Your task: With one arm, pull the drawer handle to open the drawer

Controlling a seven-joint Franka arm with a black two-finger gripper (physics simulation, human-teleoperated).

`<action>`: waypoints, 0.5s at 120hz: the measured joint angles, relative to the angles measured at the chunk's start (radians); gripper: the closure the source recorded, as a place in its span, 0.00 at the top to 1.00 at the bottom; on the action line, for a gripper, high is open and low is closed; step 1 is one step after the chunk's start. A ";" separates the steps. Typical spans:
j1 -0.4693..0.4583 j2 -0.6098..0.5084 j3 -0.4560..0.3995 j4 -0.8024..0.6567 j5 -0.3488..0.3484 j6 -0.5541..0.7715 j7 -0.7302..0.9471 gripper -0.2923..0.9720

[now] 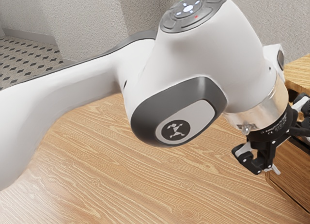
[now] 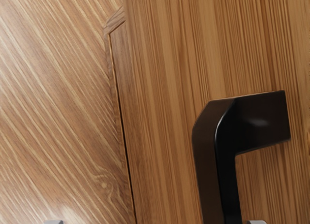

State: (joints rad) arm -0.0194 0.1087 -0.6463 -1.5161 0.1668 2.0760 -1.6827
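A wooden drawer front [image 2: 193, 49] carries a black bar handle [image 2: 225, 156] with a bent end bracket, close under my hand in the wrist view. Grey fingertips [image 2: 54, 221] show at that view's edge, one on each side of the handle and well apart; the handle lies nearer one of them, and neither clearly touches it. In the exterior view my gripper [image 1: 303, 118] reaches into the wooden cabinet [image 1: 296, 73] at the exterior view's right edge, with the black hand right against the cabinet's front.
The cabinet stands on a wood-grain table [image 1: 121, 175]. My white arm [image 1: 193, 73] spans the exterior view from its left. A grey wall and patterned floor [image 1: 29, 54] lie behind. The drawer panel's seam [image 2: 118, 112] runs beside the tabletop.
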 joint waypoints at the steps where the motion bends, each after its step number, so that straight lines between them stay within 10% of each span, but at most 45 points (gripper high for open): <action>1: 0.000 -0.001 0.000 -0.002 0.000 0.000 0.000 0.60; 60: 0.009 -0.127 0.017 -0.105 -0.018 -0.001 -0.003 0.60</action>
State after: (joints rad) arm -0.0108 -0.0181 -0.6290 -1.6213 0.1488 2.0752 -1.6857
